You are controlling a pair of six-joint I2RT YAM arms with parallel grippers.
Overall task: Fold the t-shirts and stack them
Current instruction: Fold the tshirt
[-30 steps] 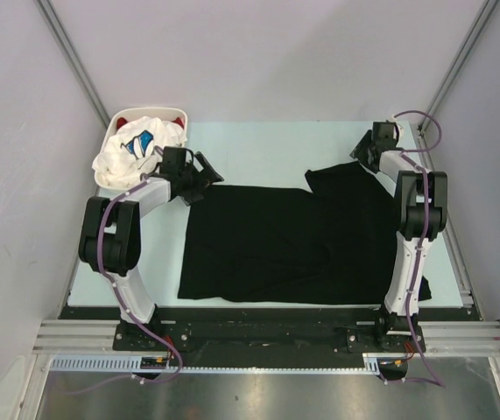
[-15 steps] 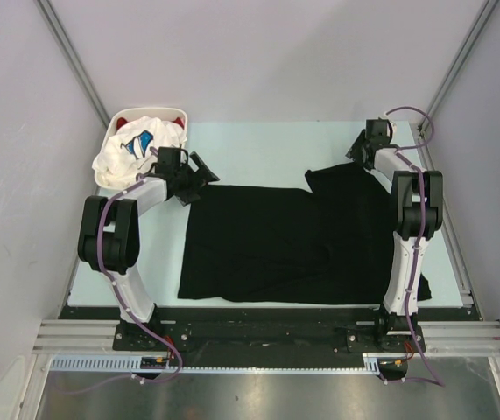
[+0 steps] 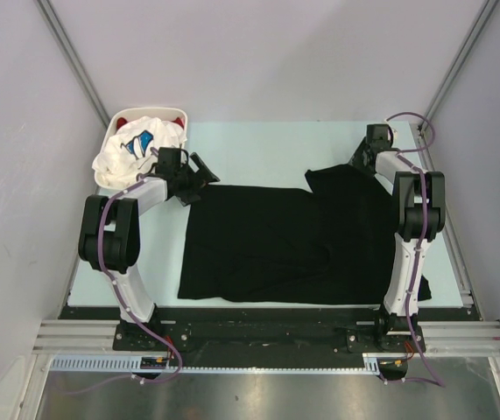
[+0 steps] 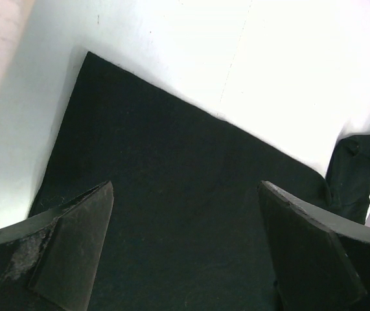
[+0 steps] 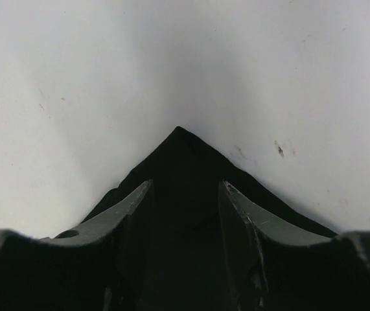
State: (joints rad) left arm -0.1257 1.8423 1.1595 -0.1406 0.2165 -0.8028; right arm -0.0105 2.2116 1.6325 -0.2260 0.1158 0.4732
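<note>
The large black t-shirt point(image 3: 276, 241) lies spread flat on the table. My left gripper point(image 3: 202, 177) is at its far left corner. In the left wrist view the left gripper point(image 4: 186, 188) is wide open, with black cloth point(image 4: 172, 155) beneath and between the fingers. My right gripper point(image 3: 362, 161) is at the shirt's far right corner. In the right wrist view the right gripper point(image 5: 186, 184) has its jaws partly apart, straddling the pointed black corner point(image 5: 178, 148). A white tee with blue print point(image 3: 136, 144) and a red tee point(image 3: 123, 120) sit in the basket.
The white oval basket point(image 3: 109, 179) stands at the table's far left, just behind my left arm. The pale table point(image 3: 267, 149) shows beyond the shirt. Grey walls close in on both sides, and a metal rail runs along the near edge.
My right gripper has shifted slightly toward the near side, onto the shirt's far right corner. The left gripper has barely moved. The shirt lies as before.
</note>
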